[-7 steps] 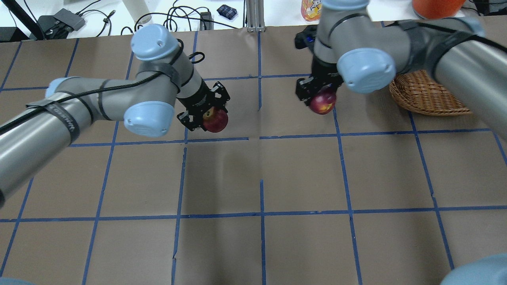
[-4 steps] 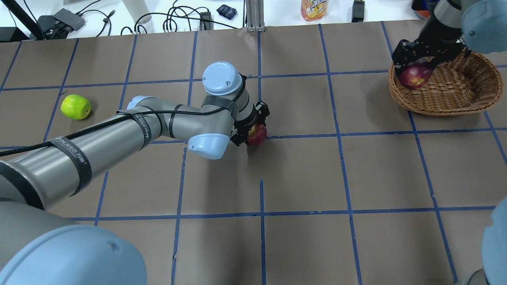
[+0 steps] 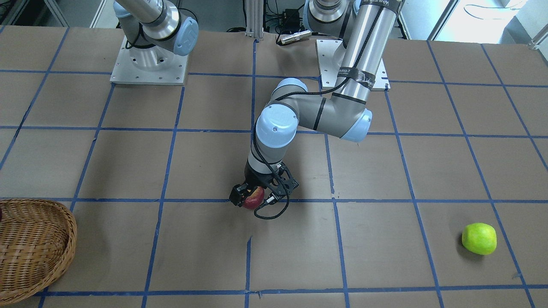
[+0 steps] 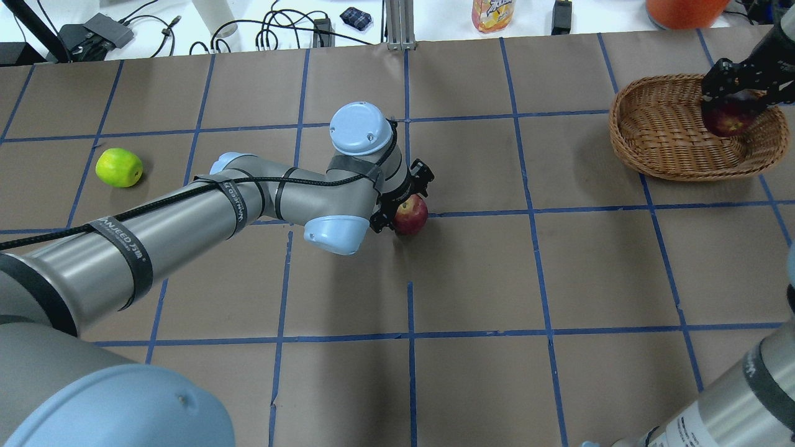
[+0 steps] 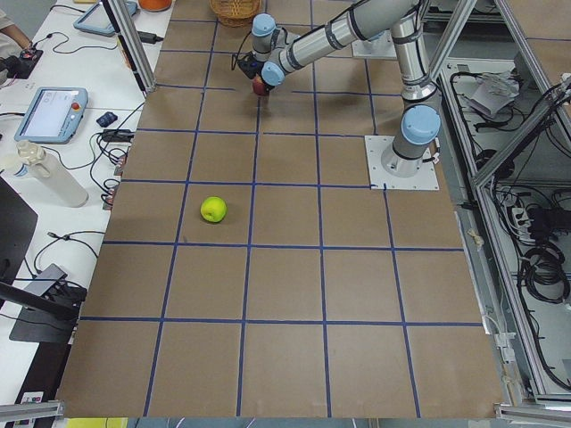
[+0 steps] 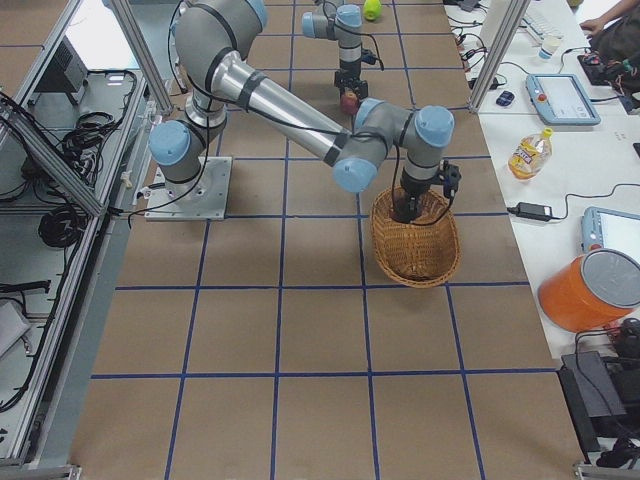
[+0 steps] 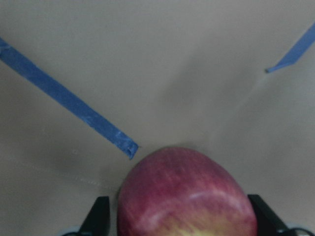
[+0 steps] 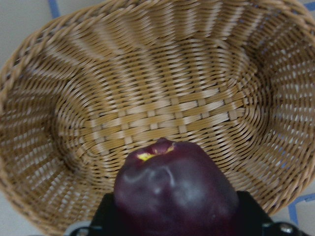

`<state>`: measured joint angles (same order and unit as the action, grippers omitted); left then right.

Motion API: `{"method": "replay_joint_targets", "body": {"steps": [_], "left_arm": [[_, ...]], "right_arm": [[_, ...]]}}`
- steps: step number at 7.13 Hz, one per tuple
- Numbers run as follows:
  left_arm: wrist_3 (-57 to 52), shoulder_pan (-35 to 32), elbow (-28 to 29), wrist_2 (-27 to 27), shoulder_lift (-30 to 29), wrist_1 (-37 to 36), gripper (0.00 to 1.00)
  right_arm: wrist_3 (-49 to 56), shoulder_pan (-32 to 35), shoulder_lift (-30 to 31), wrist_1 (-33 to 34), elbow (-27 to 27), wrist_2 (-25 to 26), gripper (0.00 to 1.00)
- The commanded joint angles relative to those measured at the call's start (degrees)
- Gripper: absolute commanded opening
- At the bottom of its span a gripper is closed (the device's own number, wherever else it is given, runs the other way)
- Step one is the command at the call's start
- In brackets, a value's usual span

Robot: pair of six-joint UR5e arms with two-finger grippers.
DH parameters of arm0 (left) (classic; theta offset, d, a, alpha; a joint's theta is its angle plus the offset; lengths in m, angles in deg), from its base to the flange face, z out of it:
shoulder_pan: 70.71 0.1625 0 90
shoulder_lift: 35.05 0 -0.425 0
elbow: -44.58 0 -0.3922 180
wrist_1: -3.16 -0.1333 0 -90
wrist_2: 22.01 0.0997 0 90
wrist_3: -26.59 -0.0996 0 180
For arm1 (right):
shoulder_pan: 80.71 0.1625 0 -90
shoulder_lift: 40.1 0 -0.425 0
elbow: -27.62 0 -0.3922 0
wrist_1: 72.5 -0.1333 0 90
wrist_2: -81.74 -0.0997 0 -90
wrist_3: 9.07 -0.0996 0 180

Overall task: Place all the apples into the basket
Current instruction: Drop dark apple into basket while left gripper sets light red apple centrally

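Note:
My left gripper (image 4: 407, 202) is open around the red apple (image 4: 411, 214), near the table's middle; the apple fills the left wrist view (image 7: 186, 194) and shows in the front view (image 3: 254, 197). My right gripper (image 4: 739, 96) is shut on the dark maroon apple (image 4: 728, 118) and holds it over the wicker basket (image 4: 664, 133); in the right wrist view the apple (image 8: 174, 189) hangs above the basket's woven floor (image 8: 162, 113). The yellow-green apple (image 4: 118, 167) lies alone on the table's far left, also in the front view (image 3: 479, 238).
Blue tape lines (image 4: 410, 310) grid the brown paper table. Beyond the far edge are cables (image 4: 279, 28), a drink bottle (image 4: 492, 13) and an orange tub (image 4: 683, 9). The arm bases (image 3: 147, 64) stand at the robot's side.
My left gripper carried the red apple right toward the table's middle. My right gripper carried the maroon apple from mid-table to over the basket's right part.

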<state>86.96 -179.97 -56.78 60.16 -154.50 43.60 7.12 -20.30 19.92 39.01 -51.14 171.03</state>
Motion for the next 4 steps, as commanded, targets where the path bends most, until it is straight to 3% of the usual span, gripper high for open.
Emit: {"method": "replay_joint_targets", "body": {"steps": [1,3,4], "left_arm": [[-6.80,2.20,0.99,-1.13,4.46,5.39,1.00],[-13.58,7.63,1.87,-8.21,10.70,12.18,1.00],[-22.40,9.14,1.35,-8.51,13.69,15.16,1.00]], "right_arm": [[0.07,-2.66,-4.81,6.68,1.07,0.45,0.00],[0.07,-2.75,-7.45,11.17,0.72,0.80,0.00],[0.77,-2.84,-7.63,11.44,0.72,0.71,0.28]]}}
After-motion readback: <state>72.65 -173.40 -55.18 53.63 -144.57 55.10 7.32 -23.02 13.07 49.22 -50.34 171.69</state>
